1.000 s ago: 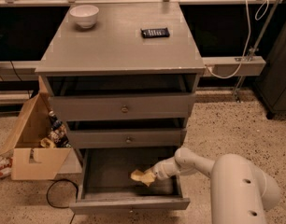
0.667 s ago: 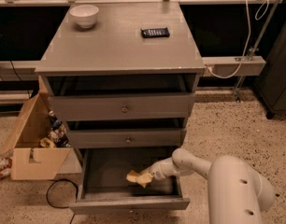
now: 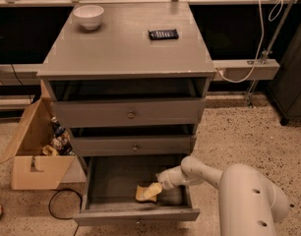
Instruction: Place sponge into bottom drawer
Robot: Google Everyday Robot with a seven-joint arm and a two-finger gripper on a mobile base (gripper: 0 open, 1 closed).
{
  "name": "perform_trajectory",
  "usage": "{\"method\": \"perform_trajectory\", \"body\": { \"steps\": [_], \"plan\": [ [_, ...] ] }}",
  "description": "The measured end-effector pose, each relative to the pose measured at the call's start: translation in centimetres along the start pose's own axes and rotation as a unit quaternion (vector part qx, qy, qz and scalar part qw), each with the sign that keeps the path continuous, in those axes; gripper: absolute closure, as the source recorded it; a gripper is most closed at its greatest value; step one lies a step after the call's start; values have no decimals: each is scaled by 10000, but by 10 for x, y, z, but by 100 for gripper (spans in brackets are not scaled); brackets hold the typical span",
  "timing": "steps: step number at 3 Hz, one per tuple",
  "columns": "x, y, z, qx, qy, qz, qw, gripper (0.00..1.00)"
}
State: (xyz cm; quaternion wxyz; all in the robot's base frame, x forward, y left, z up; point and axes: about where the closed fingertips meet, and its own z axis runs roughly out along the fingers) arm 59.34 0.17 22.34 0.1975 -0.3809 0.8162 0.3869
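Camera view: a grey three-drawer cabinet is standing on a speckled terrazzo floor (image 3: 239,132), seen from above and in front. The bottom drawer (image 3: 113,181) is standing pulled fully out, its flat grey floor exposed, while the two upper drawers are sitting closed behind small round knobs. A white robot arm is reaching in from the lower right, angled down over the drawer's right side so that its end effector (image 3: 158,186) is hanging low inside, near the front right. The sponge (image 3: 145,192), pale yellow, is lying at the tip of the end effector, touching it and seemingly resting on or just above the drawer floor, tilted. The end effector is open, not clamped on the sponge. Judging by this, the placing step is nearly done; only withdrawing is remaining.

The grey worktop (image 3: 126,53) is carrying a white bowl (image 3: 88,16) at the back left and a small black device (image 3: 163,34) further right, well apart. An open cardboard box (image 3: 35,154) of clutter is sitting left of the cabinet.
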Motion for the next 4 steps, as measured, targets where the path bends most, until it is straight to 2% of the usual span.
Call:
{"method": "perform_trajectory", "body": {
  "steps": [1, 2, 3, 4],
  "plan": [
    [0, 1, -4, 22, -33, -28, 10000, 0],
    [1, 6, -22, 109, -163, -139, 9997, 0],
    [-2, 15, -69, 463, -507, -413, 9968, 0],
    [9, 26, -127, 703, -1100, -566, 9898, 0]
  ]
}}
